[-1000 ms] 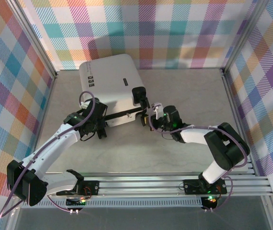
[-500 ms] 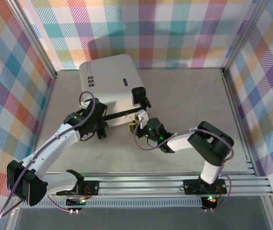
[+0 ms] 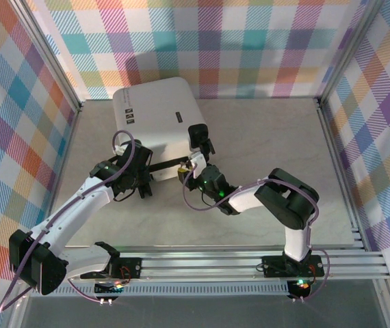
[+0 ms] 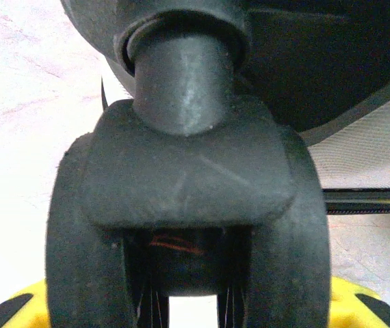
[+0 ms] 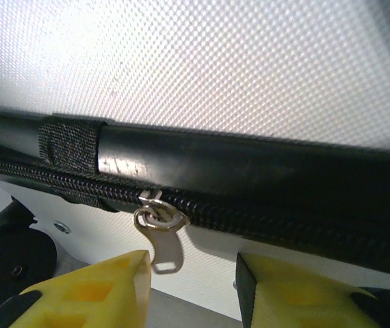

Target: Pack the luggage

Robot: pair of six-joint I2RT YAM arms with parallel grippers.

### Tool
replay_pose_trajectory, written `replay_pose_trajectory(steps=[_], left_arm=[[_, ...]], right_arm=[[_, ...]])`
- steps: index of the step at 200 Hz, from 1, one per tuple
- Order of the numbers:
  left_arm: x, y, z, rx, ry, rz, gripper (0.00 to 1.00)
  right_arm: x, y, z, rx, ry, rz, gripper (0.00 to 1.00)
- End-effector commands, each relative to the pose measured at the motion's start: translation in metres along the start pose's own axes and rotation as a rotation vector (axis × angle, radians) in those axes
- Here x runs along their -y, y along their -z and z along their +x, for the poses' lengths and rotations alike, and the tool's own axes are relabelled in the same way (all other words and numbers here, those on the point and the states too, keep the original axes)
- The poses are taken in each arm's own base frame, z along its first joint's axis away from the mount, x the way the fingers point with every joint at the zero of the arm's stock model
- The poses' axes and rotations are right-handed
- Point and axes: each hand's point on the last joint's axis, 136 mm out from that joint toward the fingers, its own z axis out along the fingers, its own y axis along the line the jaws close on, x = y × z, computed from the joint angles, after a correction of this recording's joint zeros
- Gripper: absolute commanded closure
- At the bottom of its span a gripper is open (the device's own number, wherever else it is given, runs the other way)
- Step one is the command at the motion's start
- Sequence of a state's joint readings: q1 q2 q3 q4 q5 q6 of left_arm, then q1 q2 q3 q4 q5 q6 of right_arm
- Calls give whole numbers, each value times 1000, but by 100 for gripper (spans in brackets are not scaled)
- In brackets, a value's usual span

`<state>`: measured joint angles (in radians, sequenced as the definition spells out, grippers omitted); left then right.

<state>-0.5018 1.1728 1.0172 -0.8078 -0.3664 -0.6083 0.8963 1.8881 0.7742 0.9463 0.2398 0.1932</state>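
Note:
The white luggage lies closed on the table, wheels toward the arms. My left gripper is at its left wheel. In the left wrist view that black wheel sits between the yellow fingers, which press on both its sides. My right gripper is at the middle of the near side. In the right wrist view it stands open below the black zipper. The silver zipper pull hangs between the fingers, close to the left one but apart from it.
The right black wheel juts out beside the right arm. A black bar with a fabric strap runs above the zipper. Plaid walls enclose the table, and bare tabletop lies to the right of the case.
My right gripper has slid left along the luggage's near side, from beside the right wheel to the zipper pull near the middle. The left arm and the luggage have stayed put.

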Motion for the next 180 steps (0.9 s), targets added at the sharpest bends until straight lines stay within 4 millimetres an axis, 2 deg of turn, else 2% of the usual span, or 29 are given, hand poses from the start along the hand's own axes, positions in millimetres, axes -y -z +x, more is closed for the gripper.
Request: replay_pose_trajectory(steps=[1, 50, 84, 111, 123, 147, 180], left_arm=[[-3, 20, -31, 140, 86, 31, 92], [1, 18, -28, 125, 92, 59, 92], [3, 19, -26, 120, 102, 77, 93], [6, 19, -25, 115, 106, 91, 93], [6, 18, -25, 113, 108, 90, 93], [7, 18, -24, 110, 111, 98, 94], [7, 20, -24, 113, 110, 98, 94]], right_arm=[[-8, -12, -19, 58, 5, -8, 61], [-9, -21, -22, 64, -12, 11, 62], [-4, -22, -25, 68, -84, 67, 73], [-5, -22, -27, 66, -108, 101, 73], [-3, -23, -28, 65, -117, 115, 79], [-3, -20, -29, 65, -122, 114, 100], [-2, -15, -31, 72, -83, 116, 100]])
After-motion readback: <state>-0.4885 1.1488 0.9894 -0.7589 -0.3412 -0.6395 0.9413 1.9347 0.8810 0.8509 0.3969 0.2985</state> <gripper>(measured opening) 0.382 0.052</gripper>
